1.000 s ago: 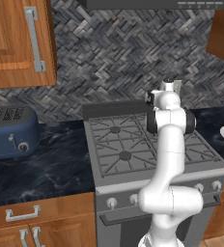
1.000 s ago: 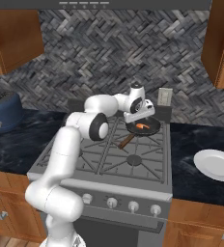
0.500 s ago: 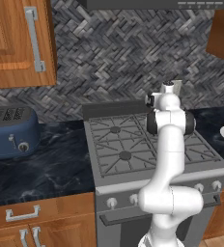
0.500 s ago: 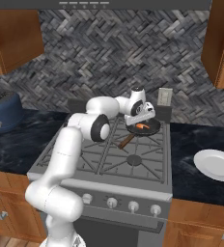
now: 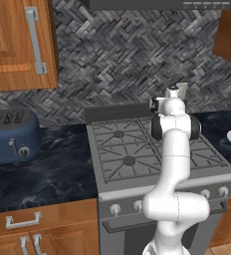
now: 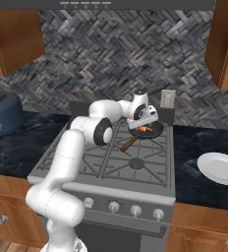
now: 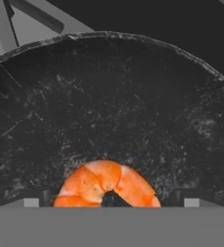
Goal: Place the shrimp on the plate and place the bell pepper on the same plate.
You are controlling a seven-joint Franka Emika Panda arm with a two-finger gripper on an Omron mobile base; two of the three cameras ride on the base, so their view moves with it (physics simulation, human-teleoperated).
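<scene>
Stove (image 6: 111,162): set in the dark worktop (image 6: 204,147), frying pan (image 6: 153,130) on its far right burner.
Plate (image 6: 219,167): on worktop right of the stove, well apart from the pan.
Hand (image 6: 144,123): low over the pan, jaws wide, gripping nothing.
Shrimp (image 7: 106,185): lies in the pan, between the fingertips.

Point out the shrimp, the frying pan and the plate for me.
shrimp (image 7: 105,185): hand view, middle of its orange curved body.
frying pan (image 7: 133,106): hand view, bare dark floor above the shrimp.
plate (image 6: 220,168): right base view, centre of its white face.
</scene>
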